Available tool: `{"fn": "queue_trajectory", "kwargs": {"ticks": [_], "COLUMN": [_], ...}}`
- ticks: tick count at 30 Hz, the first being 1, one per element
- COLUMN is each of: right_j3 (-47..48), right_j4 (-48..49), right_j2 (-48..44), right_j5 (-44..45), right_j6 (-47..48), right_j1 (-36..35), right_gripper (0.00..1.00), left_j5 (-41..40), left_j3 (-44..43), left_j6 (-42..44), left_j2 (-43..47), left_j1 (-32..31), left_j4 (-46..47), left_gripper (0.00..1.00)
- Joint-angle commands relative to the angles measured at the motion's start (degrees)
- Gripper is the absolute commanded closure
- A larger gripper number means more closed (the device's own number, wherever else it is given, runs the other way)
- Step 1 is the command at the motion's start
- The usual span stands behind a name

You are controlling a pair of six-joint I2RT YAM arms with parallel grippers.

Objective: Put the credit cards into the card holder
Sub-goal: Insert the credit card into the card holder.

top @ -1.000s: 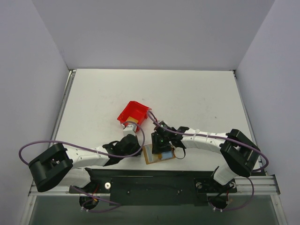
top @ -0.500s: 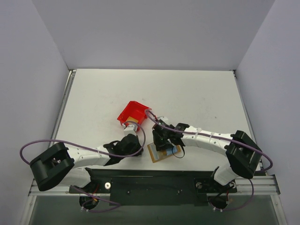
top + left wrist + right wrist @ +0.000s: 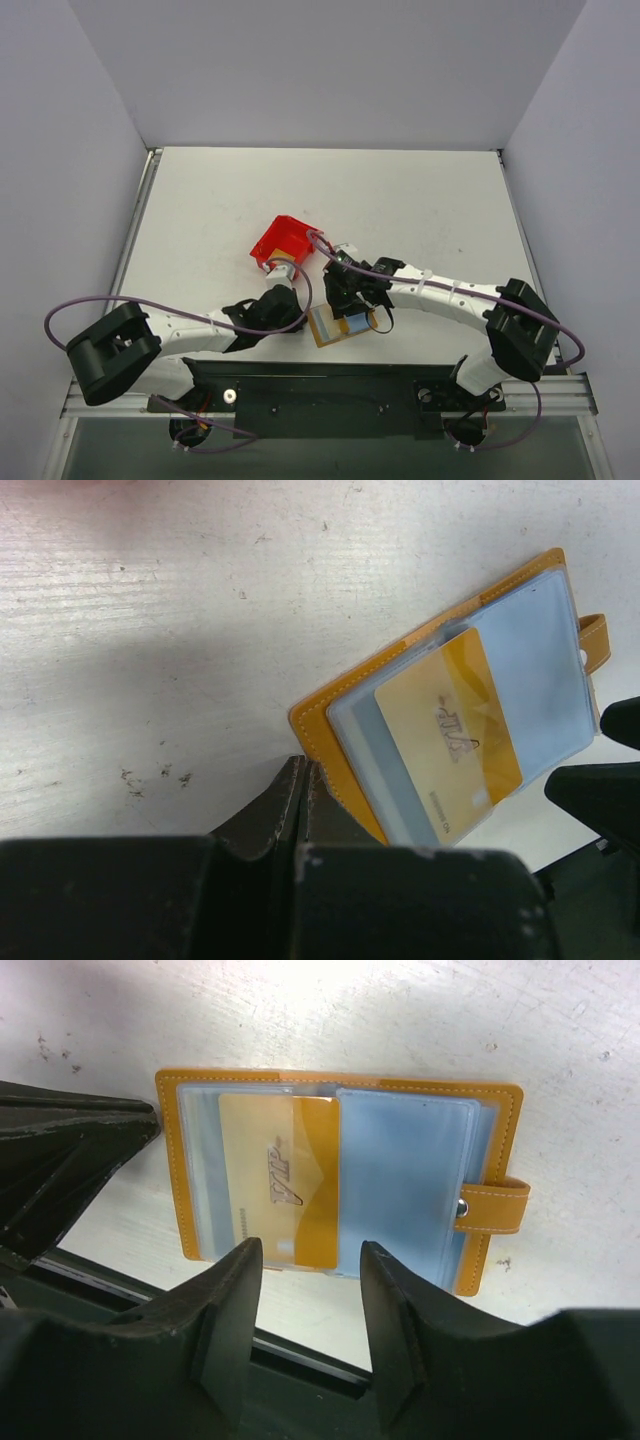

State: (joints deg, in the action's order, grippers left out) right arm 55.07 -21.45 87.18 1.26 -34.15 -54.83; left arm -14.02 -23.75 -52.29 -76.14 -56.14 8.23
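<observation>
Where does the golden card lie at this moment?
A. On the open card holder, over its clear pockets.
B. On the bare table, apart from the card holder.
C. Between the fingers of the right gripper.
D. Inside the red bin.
A: in the right wrist view the golden card lies flat on the open card holder, and the right gripper stands open above it with nothing between its fingers.

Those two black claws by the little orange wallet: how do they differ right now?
The left gripper is shut, its fingers pressed together; the right gripper is open, a gap between its fingers. The left one's tip sits at the edge of the card holder; the right one hangs above it, over the gold credit card. Both are black and close to the card holder.
</observation>
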Motion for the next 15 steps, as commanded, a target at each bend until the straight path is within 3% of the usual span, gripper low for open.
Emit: {"fn": "queue_trajectory", "kwargs": {"ticks": [1,4,15], "right_j3": [-2.41,-5.14,-7.61], "right_j4": [2.18,5.1,9.94], "right_j2": [-3.06,-4.2,0.09], "right_j5": [1.21,0.5,-2.93], "right_j6": [1.1,1.1,5.94], "right_j1": [0.68,3.05,8.25], "right_gripper": [0.64,0.78,0.99], "left_j5": [1.98,2.95,3.39], "left_j3": [-1.12,-1.48,-2.18], "left_j6": [1.23,1.32,0.17], "left_j2": [-2.35,-3.49,-6.39], "left_j1": [-0.37,-0.72,-3.27], "left_j4": [-2.61,-1.9,-0.32], "left_gripper": [1.0,1.0,1.0]}}
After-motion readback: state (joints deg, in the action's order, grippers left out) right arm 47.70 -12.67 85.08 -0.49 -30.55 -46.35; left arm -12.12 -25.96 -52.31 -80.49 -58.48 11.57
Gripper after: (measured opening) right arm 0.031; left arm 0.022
